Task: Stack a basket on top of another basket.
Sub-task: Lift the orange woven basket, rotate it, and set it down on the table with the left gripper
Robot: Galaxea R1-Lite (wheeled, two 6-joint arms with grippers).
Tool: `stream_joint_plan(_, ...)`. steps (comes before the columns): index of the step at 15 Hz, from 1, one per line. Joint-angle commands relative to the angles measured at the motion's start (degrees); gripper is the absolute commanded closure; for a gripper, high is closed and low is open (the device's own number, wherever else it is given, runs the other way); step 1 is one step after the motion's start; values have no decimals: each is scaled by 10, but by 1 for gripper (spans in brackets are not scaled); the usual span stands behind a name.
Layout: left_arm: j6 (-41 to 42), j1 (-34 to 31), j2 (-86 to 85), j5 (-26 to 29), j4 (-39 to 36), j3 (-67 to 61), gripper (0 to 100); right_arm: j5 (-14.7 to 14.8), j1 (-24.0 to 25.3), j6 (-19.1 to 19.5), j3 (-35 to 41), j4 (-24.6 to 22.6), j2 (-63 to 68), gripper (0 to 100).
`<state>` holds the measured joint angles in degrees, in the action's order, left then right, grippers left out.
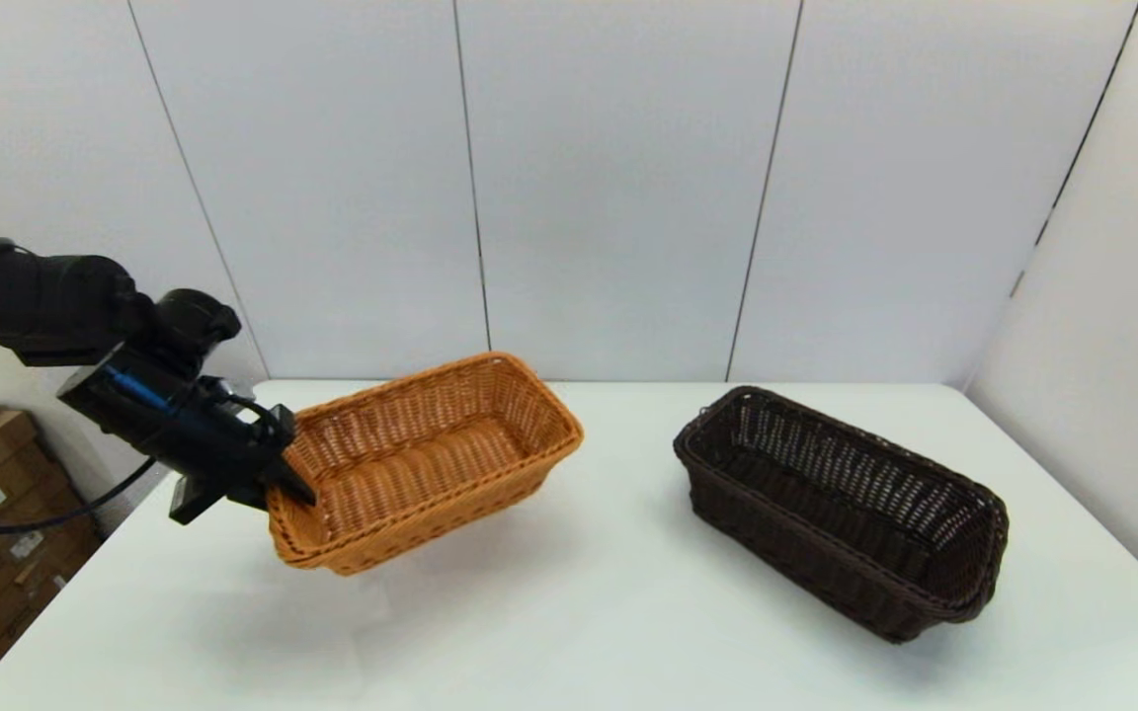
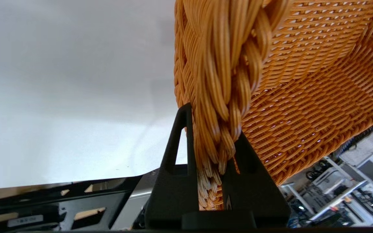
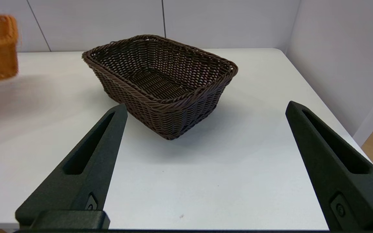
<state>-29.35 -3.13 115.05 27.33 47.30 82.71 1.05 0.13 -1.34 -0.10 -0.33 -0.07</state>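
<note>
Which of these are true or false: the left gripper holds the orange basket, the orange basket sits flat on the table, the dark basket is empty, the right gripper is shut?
1. The left gripper holds the orange basket by its rim. True.
2. The orange basket sits flat on the table. False: it is lifted and tilted.
3. The dark basket is empty. True.
4. The right gripper is shut. False: it is open, apart from the dark basket.

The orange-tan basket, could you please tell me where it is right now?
In the head view the orange-tan basket hangs tilted above the table's left half, its near end clamped in the left gripper, well apart from the dark brown basket.
</note>
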Motion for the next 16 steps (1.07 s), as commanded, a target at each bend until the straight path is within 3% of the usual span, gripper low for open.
stream_joint_plan(1, 57, -4, -32, 2, 24, 18, 100, 0, 0, 0, 0, 0, 1, 0)
stream_joint_plan(6, 219, -3, -11, 0, 93, 86, 100, 0, 0, 0, 0, 0, 1, 0)
stream_joint_plan(10, 310, -1, 72, 1, 191, 226, 100, 0, 0, 0, 0, 0, 1, 0)
stream_joint_plan(13, 345, 26, 128, 1, 227, 294, 100, 0, 0, 0, 0, 0, 1, 0)
stream_joint_plan(16, 354, 64, 170, 0, 208, 301, 100, 0, 0, 0, 0, 0, 1, 0)
